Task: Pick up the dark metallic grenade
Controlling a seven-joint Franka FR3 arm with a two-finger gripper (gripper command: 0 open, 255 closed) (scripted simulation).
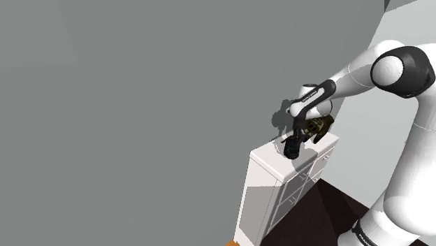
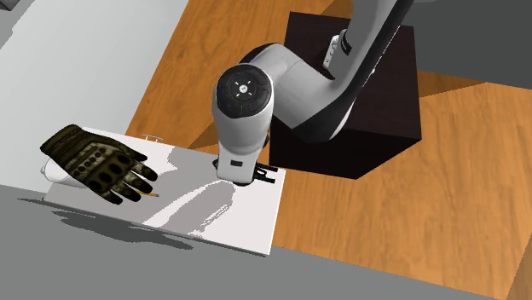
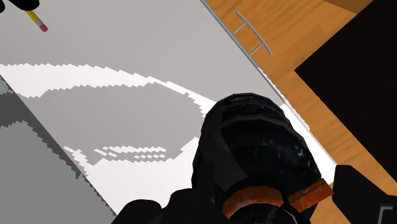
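The dark grenade point(image 3: 254, 146), rounded and black with an orange-brown ring near its top, stands on the white cabinet top point(image 3: 127, 121). My black gripper point(image 3: 254, 207) is lowered over it, open, with one finger on each side of the grenade's body; whether they touch it I cannot tell. In the shoulder view the gripper point(image 1: 292, 148) points down onto the white cabinet top point(image 1: 269, 157). In the second exterior view the arm's wrist covers most of the gripper point(image 2: 256, 176), near the right end of the cabinet top point(image 2: 213, 213).
An olive tactical glove point(image 2: 98, 162) lies at the far end of the cabinet top, also seen behind the hand point(image 1: 316, 126). A pencil tip with eraser point(image 3: 35, 19) sits near it. The black stand point(image 2: 358, 102) rests on a wooden floor point(image 2: 460, 187). A grey wall backs the cabinet.
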